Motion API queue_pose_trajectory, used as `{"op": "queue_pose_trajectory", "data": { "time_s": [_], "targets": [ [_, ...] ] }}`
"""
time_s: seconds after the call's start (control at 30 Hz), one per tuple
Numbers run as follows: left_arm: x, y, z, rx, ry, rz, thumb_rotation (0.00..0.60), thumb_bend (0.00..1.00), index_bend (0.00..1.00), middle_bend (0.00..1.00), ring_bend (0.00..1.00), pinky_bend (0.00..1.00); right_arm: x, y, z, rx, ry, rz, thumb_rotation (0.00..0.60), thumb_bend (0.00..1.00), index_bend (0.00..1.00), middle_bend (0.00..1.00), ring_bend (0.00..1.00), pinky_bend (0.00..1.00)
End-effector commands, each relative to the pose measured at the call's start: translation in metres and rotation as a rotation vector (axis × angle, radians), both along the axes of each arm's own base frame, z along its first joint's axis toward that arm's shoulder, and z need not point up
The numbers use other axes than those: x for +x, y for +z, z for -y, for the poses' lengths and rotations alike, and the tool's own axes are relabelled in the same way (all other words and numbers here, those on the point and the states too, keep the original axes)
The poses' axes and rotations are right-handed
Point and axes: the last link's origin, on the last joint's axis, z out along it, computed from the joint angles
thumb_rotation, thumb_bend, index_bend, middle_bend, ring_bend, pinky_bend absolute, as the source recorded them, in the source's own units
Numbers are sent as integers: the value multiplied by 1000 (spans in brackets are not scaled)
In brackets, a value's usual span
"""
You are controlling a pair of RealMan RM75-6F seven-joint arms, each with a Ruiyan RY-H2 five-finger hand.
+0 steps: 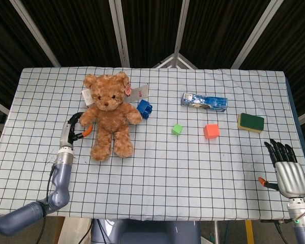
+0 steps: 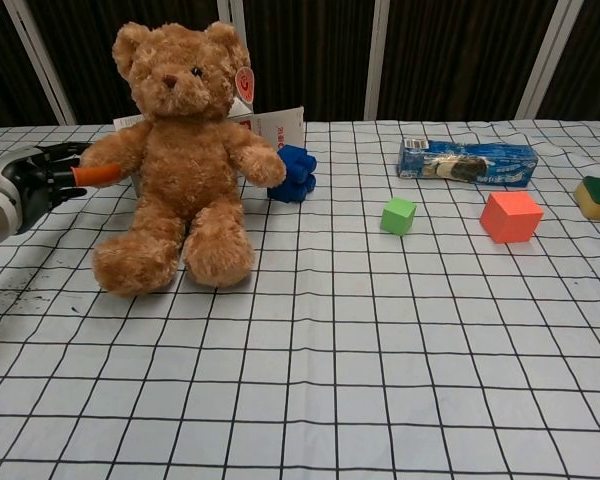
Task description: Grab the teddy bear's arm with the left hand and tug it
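The brown teddy bear (image 1: pixel 110 119) sits upright at the table's left, facing me, also large in the chest view as the bear (image 2: pixel 180 170). My left hand (image 1: pixel 73 129) is at the bear's arm (image 1: pixel 89 117). Its dark fingers curve over the paw and the orange-tipped thumb lies under it, touching the fur. In the chest view the left hand (image 2: pixel 35 182) reaches in from the left edge, thumb tip against the arm (image 2: pixel 115 152). The fingers still stand apart. My right hand (image 1: pixel 287 170) hovers open at the front right corner, holding nothing.
A blue block (image 1: pixel 144 108) and a white tag (image 1: pixel 140 92) lie beside the bear. Further right sit a green cube (image 1: pixel 177 129), an orange cube (image 1: pixel 211 131), a blue packet (image 1: pixel 204 101) and a green-and-yellow sponge (image 1: pixel 250 122).
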Motion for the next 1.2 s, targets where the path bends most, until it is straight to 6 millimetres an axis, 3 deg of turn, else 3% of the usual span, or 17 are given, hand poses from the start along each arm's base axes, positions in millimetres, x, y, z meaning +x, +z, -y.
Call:
{"op": "queue_pose_trajectory", "data": {
  "time_s": [0.03, 0.4, 0.73, 1.03, 1.2],
  "targets": [
    [2, 0, -1, 13, 7, 2, 600, 467, 304, 271, 0, 0, 0, 0, 0, 3, 0, 1, 600, 102, 0, 0, 0, 0],
    [1, 3, -2, 80, 48, 31, 600, 589, 374, 357, 0, 0, 0, 1, 0, 2, 2, 6, 600, 102, 0, 0, 0, 0],
    [2, 4, -3, 90, 59, 14, 600, 595, 382, 357, 0, 0, 0, 0, 0, 5, -2, 2, 600, 102, 0, 0, 0, 0],
    [23, 11, 0, 138, 2, 15, 600, 595, 393, 369, 0, 0, 0, -1, 0, 9, -1, -1, 600, 102, 0, 0, 0, 0],
    [19, 9, 2, 128, 20, 5, 600, 595, 398, 374, 0, 0, 1, -2, 0, 13, 3, -4, 600, 102, 0, 0, 0, 0]
  ]
}}
